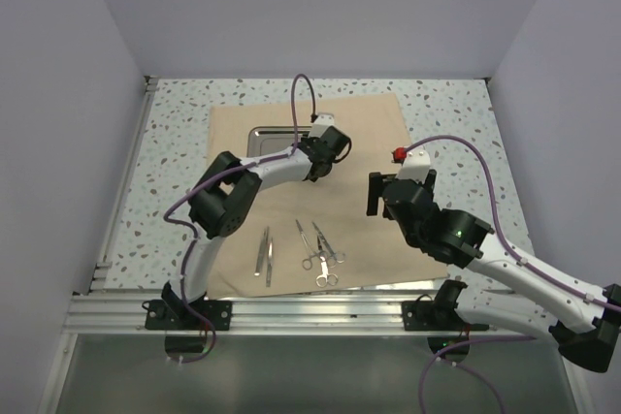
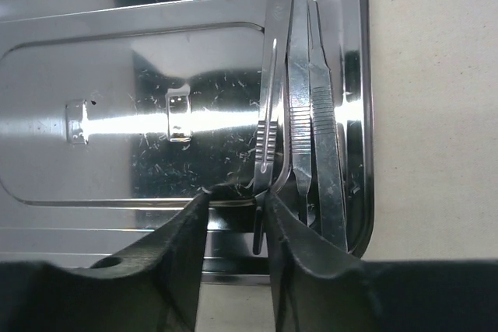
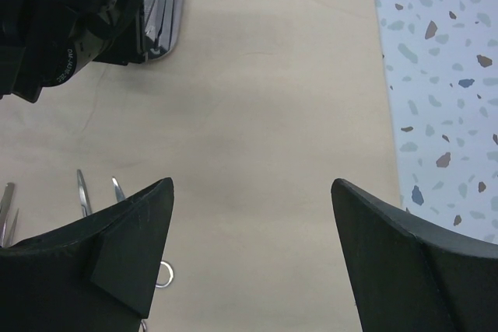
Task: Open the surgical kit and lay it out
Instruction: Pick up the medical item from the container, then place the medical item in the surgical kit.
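Observation:
The surgical kit's beige cloth (image 1: 374, 128) lies spread flat on the table. A shiny steel tray (image 1: 264, 139) sits at its back left. My left gripper (image 1: 335, 147) hangs over the tray's right end. In the left wrist view its jaws (image 2: 237, 196) stand narrow around the near end of a slim metal handle (image 2: 268, 114), which touches the right finger; a gap remains on the left. More slim tools (image 2: 323, 122) lean beside it in the tray (image 2: 117, 75). My right gripper (image 1: 376, 193) (image 3: 253, 192) hovers open above bare cloth (image 3: 257, 75).
Tweezers (image 1: 264, 254) and three ring-handled instruments (image 1: 312, 247) (image 1: 330, 244) lie in a row on the cloth's near part. Speckled tabletop (image 1: 456, 113) surrounds the cloth. In the right wrist view the left arm (image 3: 62, 29) covers part of the tray (image 3: 167, 5).

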